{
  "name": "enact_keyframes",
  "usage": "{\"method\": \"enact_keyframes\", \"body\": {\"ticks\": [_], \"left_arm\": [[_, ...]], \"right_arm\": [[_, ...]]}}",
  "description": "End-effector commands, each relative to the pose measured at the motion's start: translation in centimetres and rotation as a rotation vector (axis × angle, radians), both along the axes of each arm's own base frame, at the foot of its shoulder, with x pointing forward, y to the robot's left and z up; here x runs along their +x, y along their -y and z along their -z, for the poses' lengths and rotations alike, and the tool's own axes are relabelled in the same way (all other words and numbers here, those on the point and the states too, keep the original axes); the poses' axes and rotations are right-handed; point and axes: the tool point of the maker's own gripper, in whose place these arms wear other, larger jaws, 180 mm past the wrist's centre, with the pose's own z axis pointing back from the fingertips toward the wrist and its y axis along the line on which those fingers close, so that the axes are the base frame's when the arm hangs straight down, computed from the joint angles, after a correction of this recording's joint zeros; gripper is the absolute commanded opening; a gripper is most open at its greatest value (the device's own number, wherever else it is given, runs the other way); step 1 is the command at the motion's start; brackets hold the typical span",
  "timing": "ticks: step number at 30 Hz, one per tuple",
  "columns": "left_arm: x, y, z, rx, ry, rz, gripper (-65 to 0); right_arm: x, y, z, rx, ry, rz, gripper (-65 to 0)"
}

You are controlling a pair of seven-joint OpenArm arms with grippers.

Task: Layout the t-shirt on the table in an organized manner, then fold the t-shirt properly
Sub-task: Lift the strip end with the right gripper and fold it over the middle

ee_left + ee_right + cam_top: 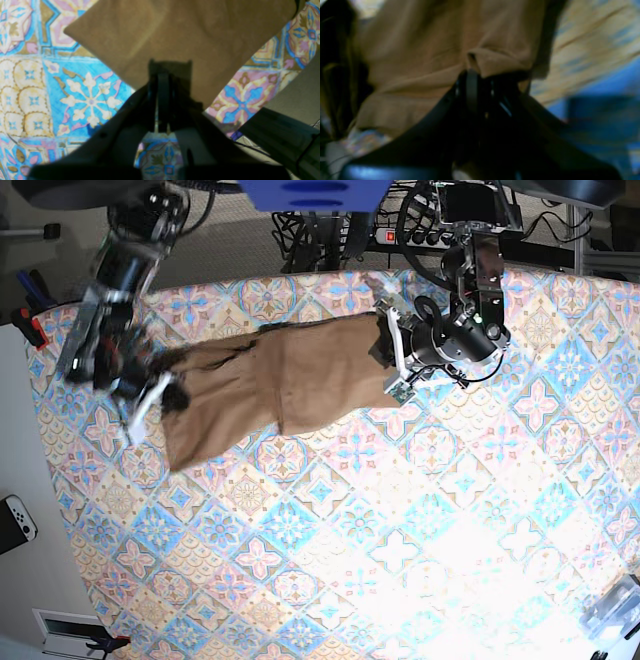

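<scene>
The tan-brown t-shirt (280, 385) is stretched sideways over the far left part of the patterned table (400, 530). My left gripper (393, 365) is shut above the shirt's right end. In the left wrist view its fingers (162, 75) are together at the edge of the cloth (187, 32), above the tiles (87, 95). My right gripper (160, 395) is shut on the shirt's left end. In the blurred right wrist view it (475, 75) pinches a bunched fold of fabric (432, 50). The shirt's lower left part hangs loose toward the table.
A plain white surface with a black and white controller (15, 520) lies left of the table. Cables and a power strip (400, 230) run behind the far edge. A clear plastic object (612, 610) sits at the near right corner.
</scene>
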Motion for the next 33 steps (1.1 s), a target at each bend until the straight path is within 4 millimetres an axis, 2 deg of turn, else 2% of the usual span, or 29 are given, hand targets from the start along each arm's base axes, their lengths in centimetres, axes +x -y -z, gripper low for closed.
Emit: {"method": "enact_keyframes", "body": {"ticks": [1, 3, 5, 9, 12, 15, 17, 21, 26, 30, 33], "left_arm": [[0.7, 0.5, -1.0, -0.024, 0.038, 0.003, -65.0], [0.6, 0.5, -1.0, -0.025, 0.037, 0.004, -65.0], [0.6, 0.6, -1.0, -0.027, 0.037, 0.005, -65.0], [0.6, 0.5, -0.9, -0.021, 0.035, 0.005, -65.0], [0.7, 0.5, -0.8, -0.020, 0.032, 0.005, -65.0], [0.7, 0.5, -0.8, -0.020, 0.032, 0.005, -65.0], [0.7, 0.5, -0.8, -0.020, 0.032, 0.005, -65.0], [0.7, 0.5, -0.8, -0.020, 0.032, 0.005, -65.0], [0.5, 0.5, -0.7, -0.020, 0.029, 0.005, -65.0], [0.5, 0.5, -0.7, -0.020, 0.027, 0.005, -65.0], [0.5, 0.4, -0.7, -0.019, 0.027, 0.005, -65.0]], "right_arm": [[0.6, 2.5, -1.1, -0.073, 0.001, 0.008, -65.0], [0.6, 3.3, -1.2, -0.125, -0.030, -0.003, -65.0], [1.4, 3.9, -2.4, -0.182, -0.015, -0.013, -65.0], [2.4, 4.8, -6.7, -0.304, 0.065, -0.035, -65.0], [3.7, 5.0, -11.0, -0.388, 0.191, -0.034, -65.0], [4.2, 4.8, -14.2, -0.449, 0.287, -0.036, -65.0], [4.6, 3.7, -15.5, -0.479, 0.329, -0.073, -65.0], [4.9, -0.1, -15.3, -0.467, 0.353, -0.168, -65.0], [2.4, -2.9, -11.6, -0.396, 0.275, -0.210, -65.0], [1.0, -3.6, -10.2, -0.375, 0.237, -0.219, -65.0], [1.1, -3.6, -11.1, -0.393, 0.267, -0.219, -65.0]]}}
